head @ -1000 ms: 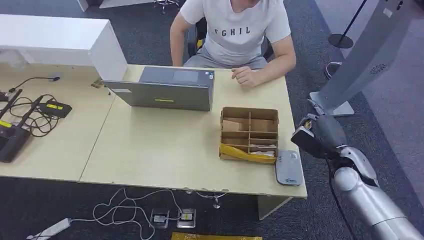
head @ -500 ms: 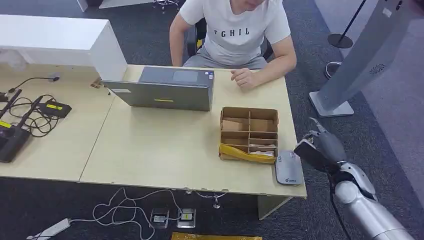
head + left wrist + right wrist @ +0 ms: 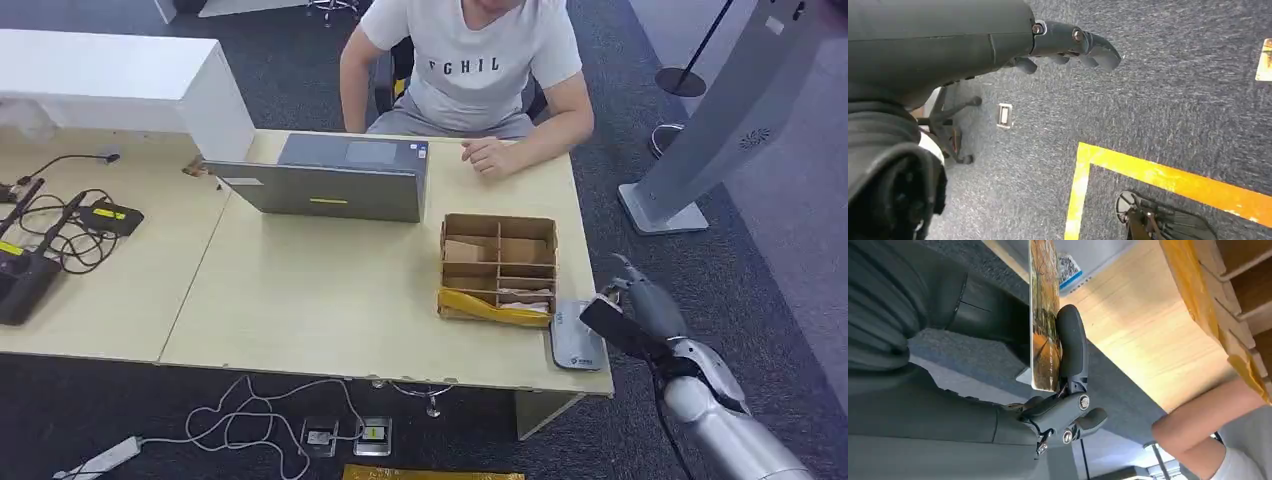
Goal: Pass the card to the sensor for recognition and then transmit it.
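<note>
My right hand (image 3: 640,305) hovers just off the table's right front corner and pinches a card (image 3: 612,324) that shows only as a small light piece in the head view. The right wrist view shows the card (image 3: 1042,320) edge-on, with an orange-brown picture, clamped between thumb and fingers (image 3: 1071,342). The grey sensor pad (image 3: 576,336) lies on the table's front right corner, just left of the card; its label (image 3: 1067,269) shows beyond the card. My left hand (image 3: 1068,47) hangs over the carpet, fingers stretched out, holding nothing.
A cardboard divider box (image 3: 498,268) with yellow wrapping stands beside the sensor. A person (image 3: 470,60) sits at the far side, hand (image 3: 487,153) on the table, behind a grey laptop (image 3: 335,180). Cables and devices (image 3: 50,235) lie far left. A grey stand (image 3: 700,140) is on the right.
My right hand has lowered and moved toward the table's front corner, bringing the card close beside the sensor pad. The person and the table objects have stayed put.
</note>
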